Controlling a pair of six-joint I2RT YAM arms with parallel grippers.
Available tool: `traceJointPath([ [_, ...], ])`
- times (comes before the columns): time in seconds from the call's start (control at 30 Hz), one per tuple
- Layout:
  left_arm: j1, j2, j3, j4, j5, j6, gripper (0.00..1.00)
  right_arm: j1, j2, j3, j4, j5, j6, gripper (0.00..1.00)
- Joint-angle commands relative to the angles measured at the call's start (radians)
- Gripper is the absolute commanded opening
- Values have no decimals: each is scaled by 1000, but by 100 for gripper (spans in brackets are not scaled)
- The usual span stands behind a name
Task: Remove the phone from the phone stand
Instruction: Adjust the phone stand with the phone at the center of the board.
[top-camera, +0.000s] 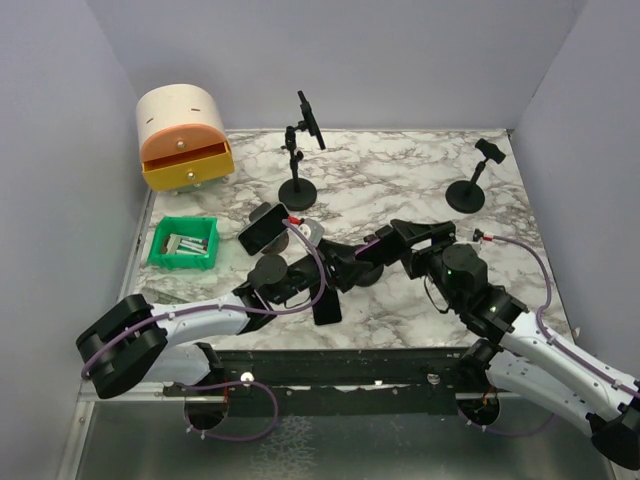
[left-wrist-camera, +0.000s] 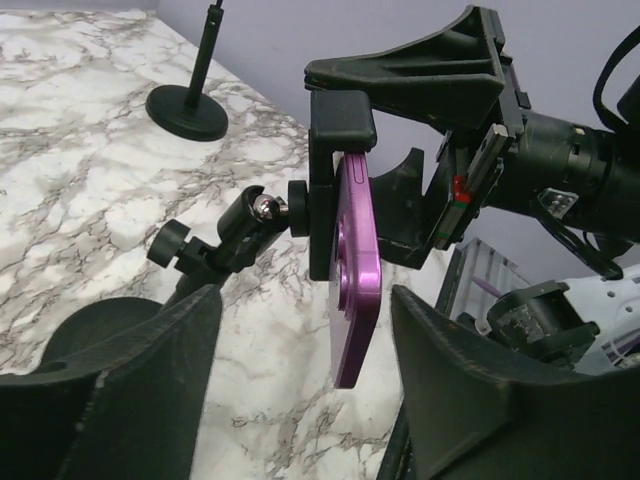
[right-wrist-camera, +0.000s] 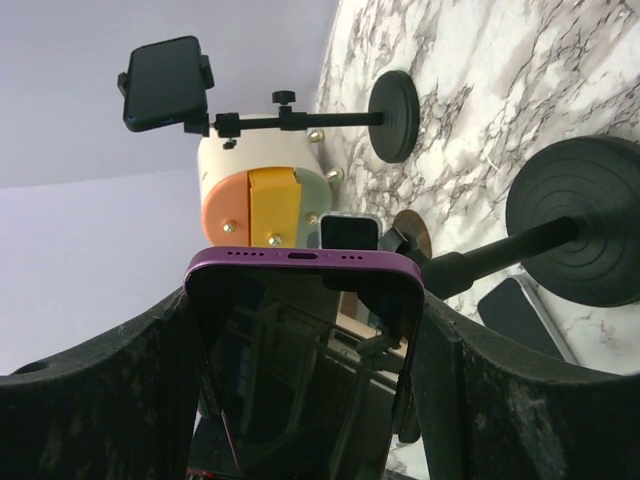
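A purple phone (left-wrist-camera: 358, 290) stands on edge in the black clamp (left-wrist-camera: 332, 190) of a phone stand, whose ball joint (left-wrist-camera: 252, 222) slants down to a dark base. My left gripper (left-wrist-camera: 305, 298) is open: its fingers flank the phone's lower end with a gap on both sides. From the far side, my right gripper (right-wrist-camera: 305, 300) is shut on the phone (right-wrist-camera: 300, 350), a finger pressed on each long edge. The stand's rod (right-wrist-camera: 495, 255) and round base (right-wrist-camera: 580, 220) lie beyond. In the top view the two grippers meet mid-table with the phone showing between them.
A cream and orange drawer box (top-camera: 185, 135) sits back left and a green bin (top-camera: 185, 243) at the left edge. Another stand holds a phone (top-camera: 310, 120); a further stand (top-camera: 468, 190) stands back right. A silver-edged phone (top-camera: 265, 228) and a flat black phone (top-camera: 326, 305) are near the left arm.
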Motion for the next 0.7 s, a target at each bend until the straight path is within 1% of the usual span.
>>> traceJointPath([
  [0.0, 5, 27, 27, 74, 39, -23, 60, 0, 19, -71, -20, 4, 84, 0],
  [0.1, 10, 46, 46, 74, 57, -18, 39, 0, 0, -77, -17, 18, 100, 1],
  [0.23, 15, 67, 61, 80, 55, -28, 22, 0, -9, -79, -5, 22, 110, 0],
  [0.3, 18, 70, 61, 95, 39, -36, 10, 0, -7, -74, -12, 18, 106, 2],
  [0.33, 20, 68, 62, 102, 33, -37, 3, 0, -7, -73, -13, 18, 100, 11],
  [0.37, 23, 68, 65, 103, 32, -37, 0, 0, -8, -74, -12, 15, 86, 23],
  [0.5, 36, 63, 83, 103, 57, -42, 0, 0, -27, -44, -60, 10, -54, 78],
  [0.53, 42, 62, 88, 103, 70, -47, 0, 0, -34, -29, -96, 16, -84, 87],
  [0.6, 52, 63, 94, 102, 90, -65, 0, 0, -53, -1, -168, 34, -139, 98],
  [0.67, 63, 67, 103, 98, 110, -82, 0, 0, -82, 22, -231, 64, -186, 100],
])
